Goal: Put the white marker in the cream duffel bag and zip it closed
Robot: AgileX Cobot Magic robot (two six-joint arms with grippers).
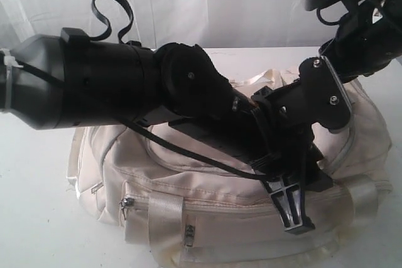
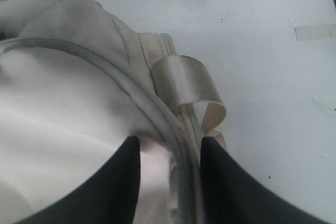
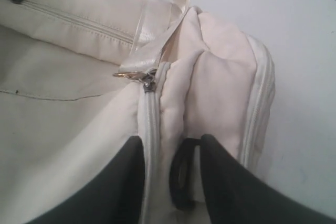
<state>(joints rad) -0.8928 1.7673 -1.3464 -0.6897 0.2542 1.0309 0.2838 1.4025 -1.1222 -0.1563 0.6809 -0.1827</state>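
- Setting type: a robotics laboratory or test cell rather than a home or a shop.
- Work surface: a plain white bench (image 1: 38,218) carries the work; its surface shows a few small dark specks in the left wrist view.
- Backdrop: white draped sheeting (image 1: 188,4) hangs behind the bench and screens the rear of the scene.
- Equipment: two black jointed arms, the left arm (image 1: 94,86) and the right arm (image 1: 358,36), reach over the bench.
- Wiring: an exposed black cable (image 1: 113,10) loops above the left arm, and a white cable tie (image 1: 12,67) binds its housing.
- Marking: a strip of pale tape (image 2: 315,31) is stuck flat to the bench.
- Test article: a cream duffel bag (image 1: 207,199) lies on the bench beneath both arms.
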